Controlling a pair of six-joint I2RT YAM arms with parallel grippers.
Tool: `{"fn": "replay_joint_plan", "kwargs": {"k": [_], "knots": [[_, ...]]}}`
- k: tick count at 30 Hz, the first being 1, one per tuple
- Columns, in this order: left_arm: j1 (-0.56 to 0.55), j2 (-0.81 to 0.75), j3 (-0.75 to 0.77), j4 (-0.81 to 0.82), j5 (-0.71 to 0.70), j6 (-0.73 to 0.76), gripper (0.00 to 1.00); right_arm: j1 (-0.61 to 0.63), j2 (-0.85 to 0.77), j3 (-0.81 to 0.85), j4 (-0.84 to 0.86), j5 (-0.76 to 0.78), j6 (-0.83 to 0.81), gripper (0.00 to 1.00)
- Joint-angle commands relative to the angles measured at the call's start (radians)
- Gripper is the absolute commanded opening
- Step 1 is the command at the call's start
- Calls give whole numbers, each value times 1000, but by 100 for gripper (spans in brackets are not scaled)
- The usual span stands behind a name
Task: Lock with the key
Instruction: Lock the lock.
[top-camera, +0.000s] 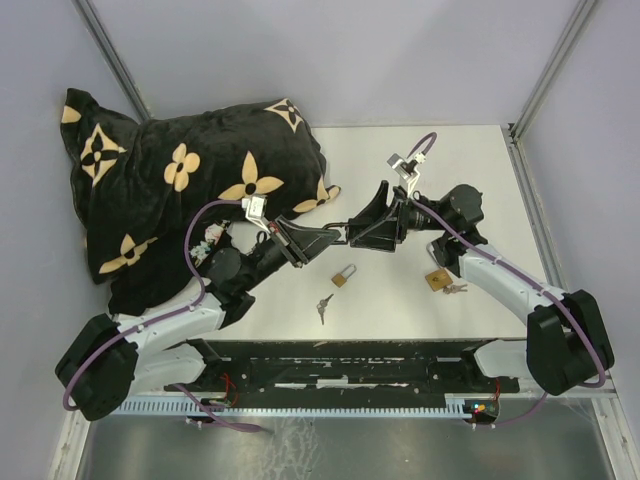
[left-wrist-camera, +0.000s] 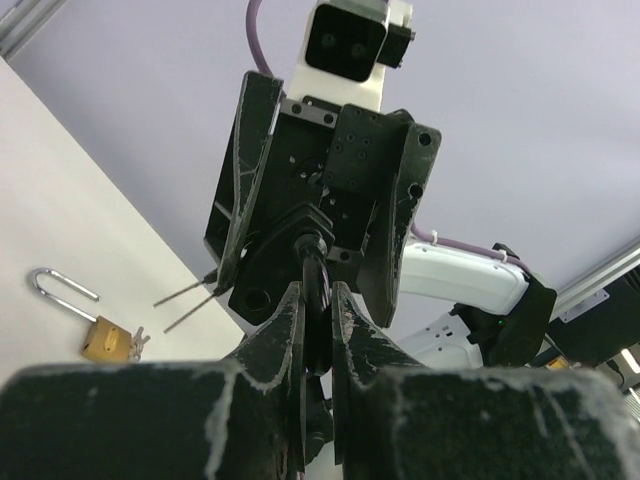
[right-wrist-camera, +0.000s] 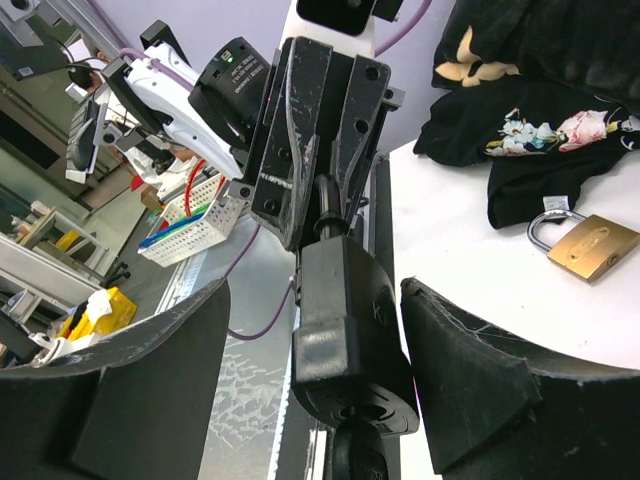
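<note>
top view, claws: we see the left gripper (top-camera: 333, 238) and the right gripper (top-camera: 366, 226) meeting nose to nose above mid-table.
top view, task things: a brass padlock (top-camera: 343, 277), shackle up, lies just below them. a loose key (top-camera: 323, 306) is near it, and a second brass padlock (top-camera: 437, 280) lies well to the right.
top view, rest: a black flowered pillow (top-camera: 170, 190) sits far left.
left wrist, claw: our left fingers are pinched tight on a thin part of a black block (left-wrist-camera: 300, 245). we cannot tell whether the block is a lock or a key head.
right wrist, claw: our right fingers are spread wide on either side of the block, touching nothing.
handling, judged: the padlock is probably rigid, dense and smooth, so we'd clamp its flat faces. the key is thin and light, and we'd take it by the head.
</note>
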Motion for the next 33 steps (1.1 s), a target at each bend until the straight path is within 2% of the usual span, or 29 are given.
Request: {"fn": "replay_joint_plan", "kwargs": {"k": [1, 6, 12, 18, 28, 31, 33], "knots": [[-12, -42, 7, 84, -2, -37, 3, -6, -37, 49, 0, 31, -7, 75], [-11, -39, 6, 89, -7, -40, 3, -6, -37, 42, -7, 39, -7, 67], [-11, -58, -8, 100, -59, -45, 3, 0, -36, 48, -34, 20, -29, 69], [-11, -58, -9, 100, -66, -48, 3, 10, -35, 47, -35, 20, -37, 65], [-11, -46, -10, 106, -66, -52, 3, 13, -35, 49, -34, 17, -37, 32], [-11, -45, -10, 99, -56, -44, 3, 13, -33, 53, -37, 18, -29, 32], [-10, -47, -10, 93, -45, -35, 3, 13, -30, 65, -72, 19, -30, 39]]}}
